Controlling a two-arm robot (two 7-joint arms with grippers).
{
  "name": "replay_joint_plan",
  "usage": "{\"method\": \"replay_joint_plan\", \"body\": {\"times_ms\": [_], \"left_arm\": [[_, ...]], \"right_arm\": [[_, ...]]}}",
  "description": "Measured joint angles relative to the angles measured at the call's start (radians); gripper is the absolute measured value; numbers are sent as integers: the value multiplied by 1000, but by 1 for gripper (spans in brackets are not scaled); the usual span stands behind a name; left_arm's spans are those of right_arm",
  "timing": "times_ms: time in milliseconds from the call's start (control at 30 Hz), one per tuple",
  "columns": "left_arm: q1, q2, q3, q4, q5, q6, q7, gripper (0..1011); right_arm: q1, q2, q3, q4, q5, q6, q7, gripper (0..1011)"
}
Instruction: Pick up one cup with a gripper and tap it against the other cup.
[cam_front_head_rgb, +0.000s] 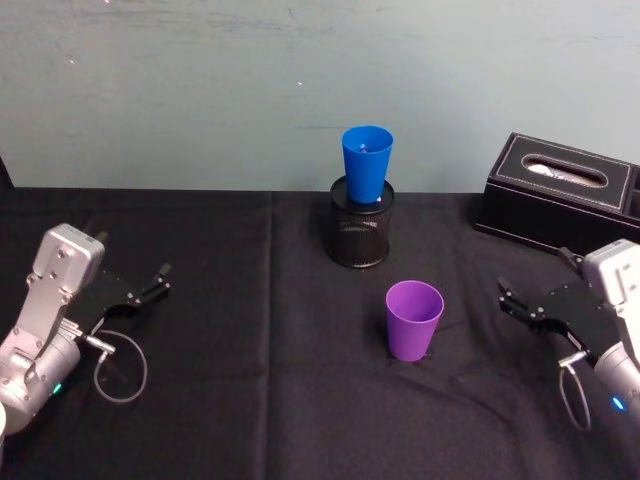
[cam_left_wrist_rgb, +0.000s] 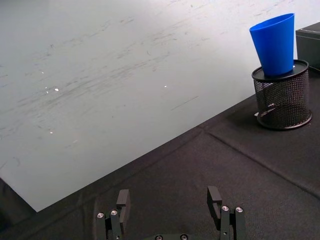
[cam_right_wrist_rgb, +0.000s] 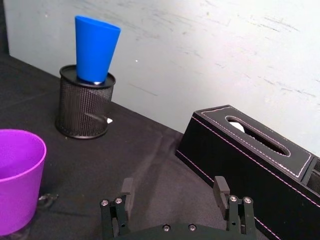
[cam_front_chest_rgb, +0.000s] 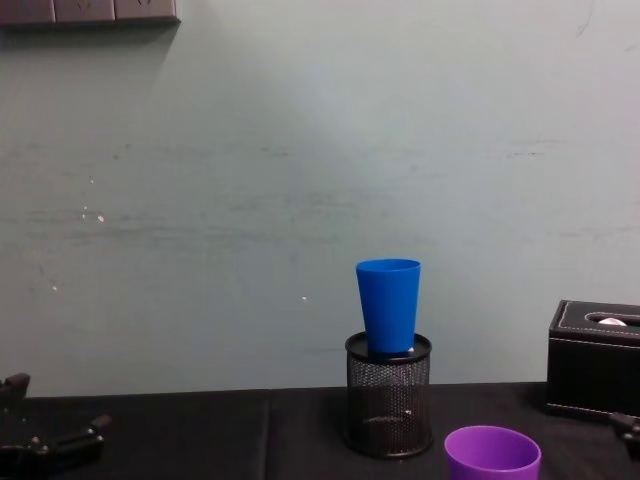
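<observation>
Pickup is not yet happening: left gripper (cam_front_head_rgb: 158, 281) and right gripper (cam_front_head_rgb: 507, 300) are hanging open at the desk's (cam_front_head_rgb: 250, 400) side edges; purple cup (cam_front_head_rgb: 414, 318) is standing mid-desk, blue cup (cam_front_head_rgb: 367, 163) on the mesh holder (cam_front_head_rgb: 360, 235) behind.

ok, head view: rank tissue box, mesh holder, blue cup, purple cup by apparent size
1. tissue box
2. mesh holder
3. purple cup and blue cup: they look about alike. The purple one is nearer the camera, so I won't rank them.
</observation>
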Motion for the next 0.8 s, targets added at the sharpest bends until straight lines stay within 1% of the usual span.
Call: {"method": "replay_joint_plan", "body": {"times_ms": [133, 267, 433, 467, 633, 800], "left_arm": [[0, 0, 0, 0, 0, 0, 0, 1011], [0, 0, 0, 0, 0, 0, 0, 1011], [0, 0, 0, 0, 0, 0, 0, 1011], [0, 0, 0, 0, 0, 0, 0, 1011], [0, 0, 0, 0, 0, 0, 0, 1011], [0, 0, 0, 0, 0, 0, 0, 1011]], "right_arm": [[-19, 3, 23, -24, 29, 9, 27, 1003], [-50, 12, 53, -56, 68, 12, 63, 1003], [-90, 22, 82, -93, 98, 11, 97, 1003], [-90, 22, 82, -93, 98, 11, 97, 1003], [-132, 31, 104, -119, 126, -6, 139, 1003], [-165, 29, 123, -130, 151, -32, 179, 1003]]}}
